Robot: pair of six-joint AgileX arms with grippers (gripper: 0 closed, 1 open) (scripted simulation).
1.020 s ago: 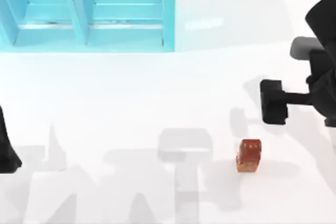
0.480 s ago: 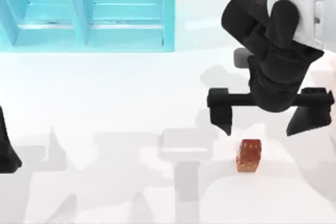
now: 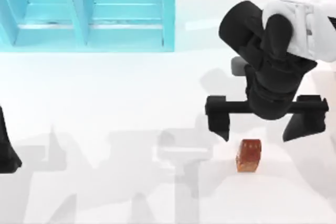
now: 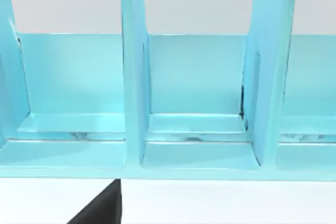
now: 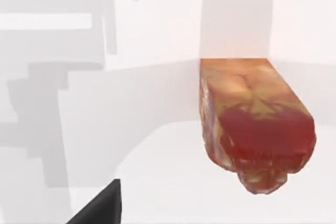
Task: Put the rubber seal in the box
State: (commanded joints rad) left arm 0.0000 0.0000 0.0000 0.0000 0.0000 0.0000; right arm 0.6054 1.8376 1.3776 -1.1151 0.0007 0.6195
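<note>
Left arm [image 3: 8, 153] parked at table's left edge, its fingers can't be judged; blue box [image 3: 126, 19] sits far-left, well apart from the work. Rubber seal [image 3: 249, 155] lies on table [image 3: 105, 108] right of centre; right gripper [image 3: 257, 127] hovers just behind it, spread wide, holding nothing. Risk: seal isn't centred betw. fingers, so descending here could clip or tip it.

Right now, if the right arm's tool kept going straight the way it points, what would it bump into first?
Probably the rubber seal: the right tool hangs open and aimed down, just above it. How far above is unclear; it may straddle it and meet the white table.
</note>
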